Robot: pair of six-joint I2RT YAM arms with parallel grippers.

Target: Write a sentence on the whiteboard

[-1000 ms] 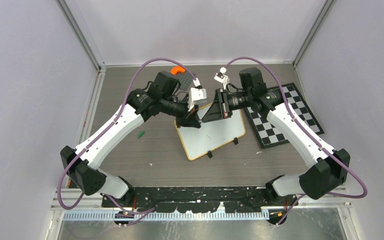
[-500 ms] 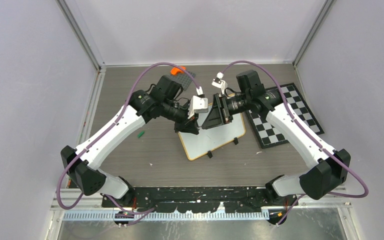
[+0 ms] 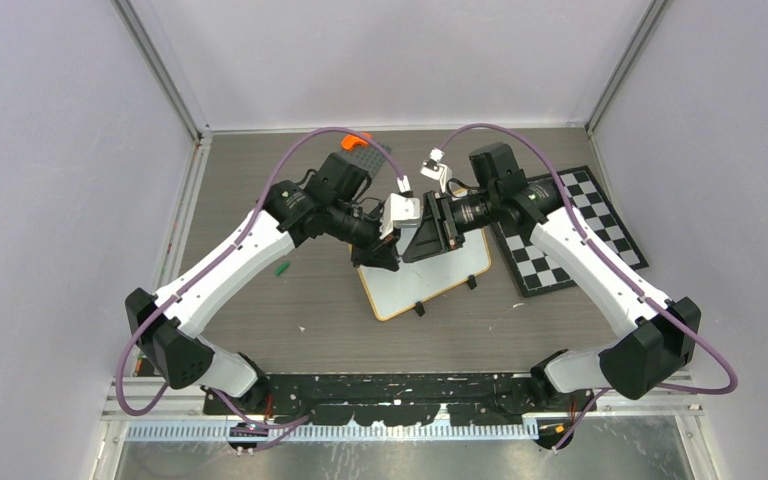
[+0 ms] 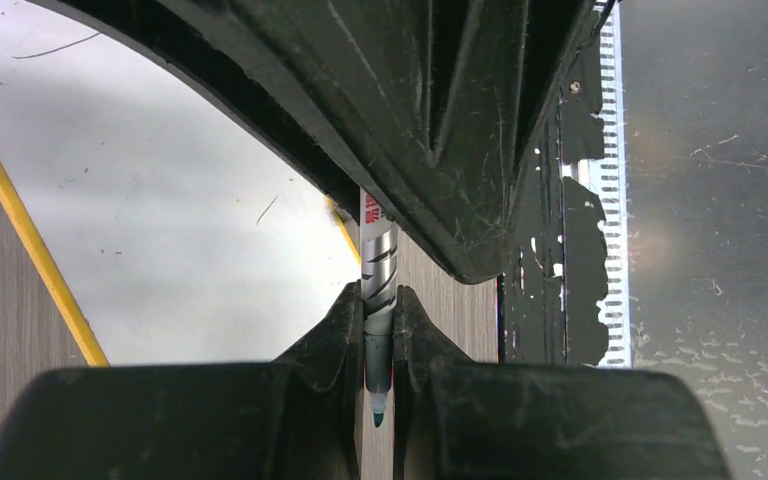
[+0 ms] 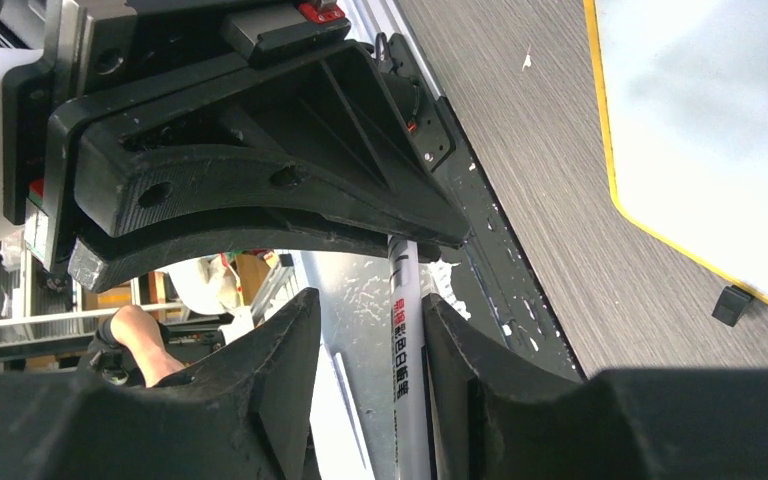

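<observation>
The left arm and right arm have white shell links between chunky black joint housings. A purple cable loops behind each tool. The left tool and right tool are scratched black plastic with ribbed triangular fingers; a white block sits behind each.

Even, soft overhead light fills the top view; the table carries only faint shadows. Beyond the left tool the whiteboard shows a dull grey sheen; the marker in its grip is sharp, while the near fingers blur. Up and right of the right tool, glare washes the whiteboard pale blue.
</observation>
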